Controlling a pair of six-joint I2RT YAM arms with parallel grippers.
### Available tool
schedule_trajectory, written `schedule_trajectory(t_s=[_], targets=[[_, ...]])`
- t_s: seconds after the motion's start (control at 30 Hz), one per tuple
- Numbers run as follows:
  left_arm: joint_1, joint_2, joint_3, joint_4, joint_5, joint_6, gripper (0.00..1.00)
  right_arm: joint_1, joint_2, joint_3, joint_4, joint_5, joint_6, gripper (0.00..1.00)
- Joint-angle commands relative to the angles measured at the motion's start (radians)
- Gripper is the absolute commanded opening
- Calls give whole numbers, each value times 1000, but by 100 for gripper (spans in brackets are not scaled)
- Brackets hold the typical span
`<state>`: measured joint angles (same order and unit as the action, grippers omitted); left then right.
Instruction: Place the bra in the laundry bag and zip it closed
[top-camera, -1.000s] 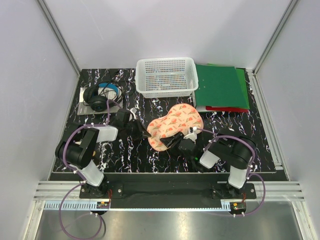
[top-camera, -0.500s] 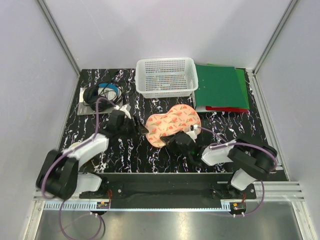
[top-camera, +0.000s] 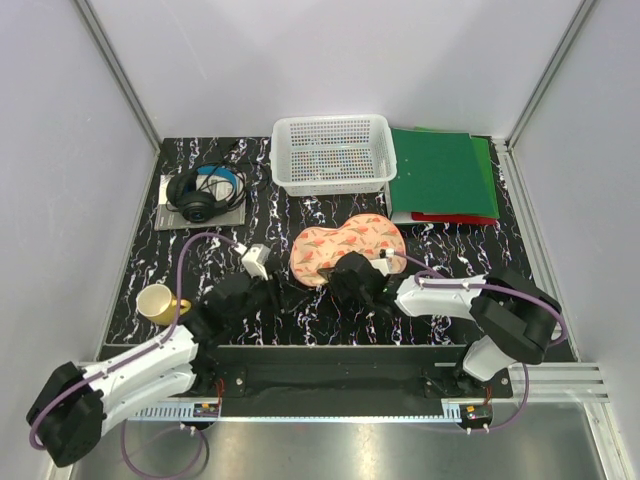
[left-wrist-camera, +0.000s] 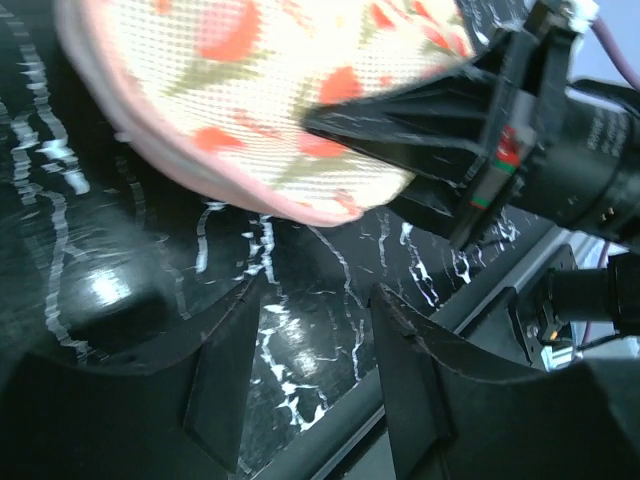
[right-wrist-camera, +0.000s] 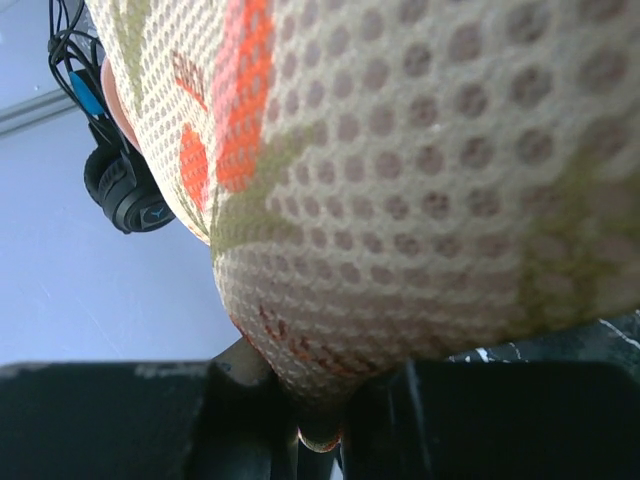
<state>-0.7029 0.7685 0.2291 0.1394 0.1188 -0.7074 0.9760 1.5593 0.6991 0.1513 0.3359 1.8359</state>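
The laundry bag (top-camera: 347, 243), a closed peanut-shaped peach case with a red-pink print, lies mid-table in front of the basket. My right gripper (top-camera: 342, 272) is shut on its near edge. In the right wrist view the mesh fabric (right-wrist-camera: 400, 180) fills the frame and its rim is pinched between the jaws (right-wrist-camera: 322, 425). My left gripper (top-camera: 280, 292) sits left of the bag, apart from it. In the left wrist view its jaws (left-wrist-camera: 315, 375) stand open over bare table, with the bag (left-wrist-camera: 260, 100) and the right gripper (left-wrist-camera: 480, 130) beyond. The bra is out of view.
A white mesh basket (top-camera: 333, 152) stands at the back. Green folders (top-camera: 440, 172) over a red one (top-camera: 455, 217) lie at the back right. Black headphones (top-camera: 200, 195) rest on a grey pad at the back left. A yellow mug (top-camera: 155, 303) stands near the left edge.
My left gripper opened and rose just left of the bag, uncovering the mug. My right gripper closed on the bag's near edge, and the bag shifted slightly.
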Motion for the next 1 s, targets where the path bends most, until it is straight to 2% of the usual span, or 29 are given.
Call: schedule_trajectory(t_s=[0.0,0.1,0.23,0.43,0.57,0.7,0.87,0.9,0.97], targets=[[-101,92,-11,271,-108,29,54,6,10,62,-61,0,112,12],[-125,175,-22,402,-116,49,56,4,2,82,-84,0,126,12],[-125,274,10,471,-139,68,56,0,-5,94,-99,0,137,11],[-125,365,53,505,-162,60,51,0,-5,125,-119,-8,134,10],[-125,406,87,511,-160,65,43,0,-2,126,-119,-11,140,10],[-125,425,102,520,-168,63,42,-2,-2,125,-119,-15,143,10],[-125,434,134,465,-197,69,28,0,-10,109,-119,-12,155,8],[-125,437,141,450,-205,69,21,0,-10,109,-119,-15,158,7],[-125,443,151,419,-223,66,16,0,-11,111,-119,-18,157,6]])
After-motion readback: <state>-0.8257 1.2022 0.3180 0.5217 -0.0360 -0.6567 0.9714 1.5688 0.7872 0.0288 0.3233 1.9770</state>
